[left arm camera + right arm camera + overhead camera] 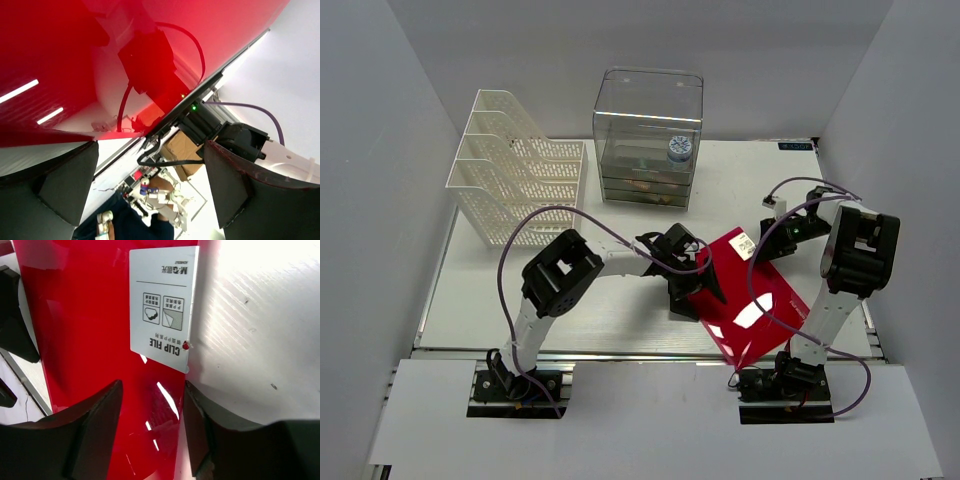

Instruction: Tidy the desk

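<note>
You've got a white mesh file rack [520,165] back left and a clear drawer box [648,135] just right of it, with a blue-and-white round item [679,149] inside (can't tell what). Glossy red clip file [755,300] sits front right, angled, with a white "CLIP FILE" label [162,305] at its corner.

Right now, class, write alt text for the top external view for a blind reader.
The left arm and right arm reach over a glossy red clip file on the white desk. Behind stand a white mesh file rack and a clear drawer box.
</note>
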